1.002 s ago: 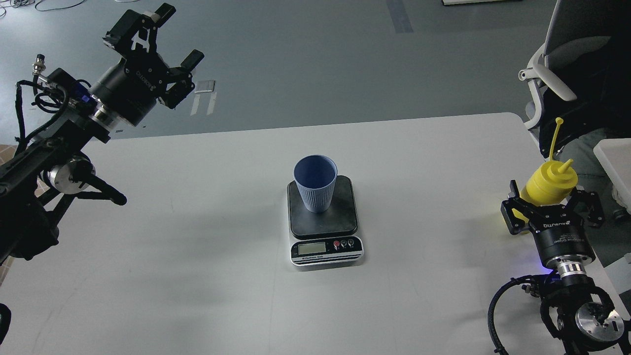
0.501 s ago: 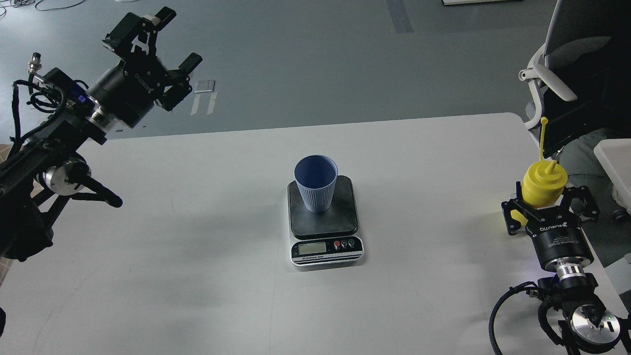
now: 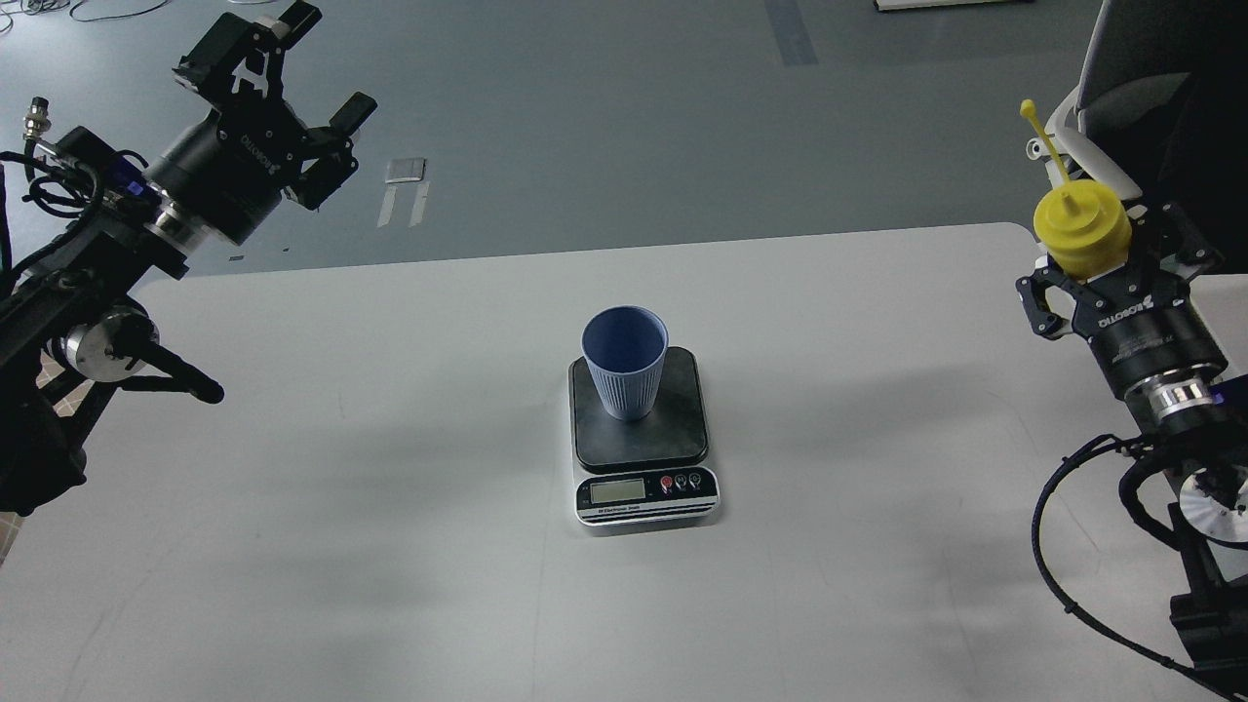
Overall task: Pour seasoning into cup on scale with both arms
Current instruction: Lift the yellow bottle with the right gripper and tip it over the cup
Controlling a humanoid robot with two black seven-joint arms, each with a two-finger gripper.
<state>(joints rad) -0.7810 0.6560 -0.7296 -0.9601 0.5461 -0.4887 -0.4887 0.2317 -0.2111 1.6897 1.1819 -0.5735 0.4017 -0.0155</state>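
Yellow bottle (image 3: 1082, 229) is clamped by right gripper (image 3: 1107, 268) at right edge; left gripper (image 3: 292, 68) is held spread, empty, upper left; cup (image 3: 624, 361) is seated on scale (image 3: 643, 439).

The white table (image 3: 390, 507) with rounded corners carries one thing directly: the kitchen scale (image 3: 643, 439), near its middle, display side toward the near edge

The seasoning bottle (image 3: 1082, 232) looks like smooth, slightly glossy yellow plastic, and the cup (image 3: 624, 363) is matt blue with fine ribs down the outside. The scale (image 3: 642, 437) has a dull dark platform and a shiny silver front panel. The table (image 3: 390, 507) is smooth matt white, the right gripper (image 3: 1113, 278) matt black.
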